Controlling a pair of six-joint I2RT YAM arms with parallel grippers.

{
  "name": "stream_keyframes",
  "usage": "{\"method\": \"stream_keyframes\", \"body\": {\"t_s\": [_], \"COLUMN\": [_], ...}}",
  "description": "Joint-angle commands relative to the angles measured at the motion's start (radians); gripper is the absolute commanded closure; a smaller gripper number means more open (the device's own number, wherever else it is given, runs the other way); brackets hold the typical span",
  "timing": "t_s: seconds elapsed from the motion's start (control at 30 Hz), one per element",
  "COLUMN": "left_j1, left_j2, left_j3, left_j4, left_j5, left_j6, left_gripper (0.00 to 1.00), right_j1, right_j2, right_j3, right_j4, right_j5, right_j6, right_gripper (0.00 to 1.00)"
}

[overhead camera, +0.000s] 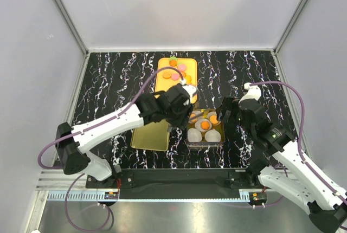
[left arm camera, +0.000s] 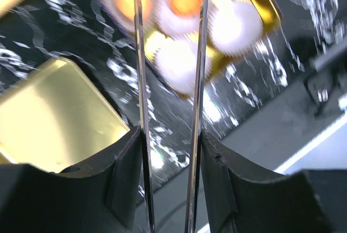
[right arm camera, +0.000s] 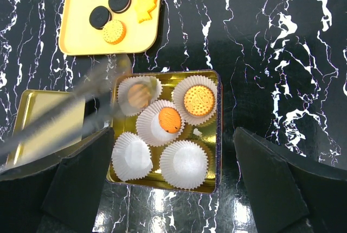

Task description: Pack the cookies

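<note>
The left gripper (left arm camera: 171, 162) is clamped on thin metal tweezers (left arm camera: 140, 70), whose tips reach over the gold tin (right arm camera: 218, 135). The right gripper (right arm camera: 173, 151) hovers there, spread wide. Three cookies (right arm camera: 199, 99) sit in its paper cups (right arm camera: 184, 163); more lie on the yellow tray (right arm camera: 81, 40) by the far edge.

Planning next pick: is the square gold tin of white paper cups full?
Not full: in the gold tin, three white paper cups hold cookies; two are empty.
</note>
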Motion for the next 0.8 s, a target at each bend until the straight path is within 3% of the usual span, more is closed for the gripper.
{"method": "stream_keyframes", "body": {"t_s": [0.0,0.13,0.33,0.77], "left_j1": [0.095,0.234,0.342,0.408], "left_j2": [-0.030,0.027,0.168,0.349], "left_j3": [0.076,0.128,0.218,0.300], "left_j4": [0.037,0.052,0.059,0.076], "left_j5": [-0.029,-0.064,-0.106,-0.054], "left_j6": [0.030,0.061,0.125,0.170], "left_gripper": [0.52,0.52,0.52,0.51], "right_j1": [0.004,0.003,0.004,0.004], "right_j2": [-0.015,-0.015,-0.019,-0.039], "right_j3": [0.047,0.048,0.045,0.042], "right_j4": [0.012,0.013,0.010,-0.008], "right_j5": [0.032,0.025,0.022,0.022], "right_j6": [-0.017,-0.021,-0.024,-0.019], "right_gripper": [0.00,0.00,0.00,0.00]}}
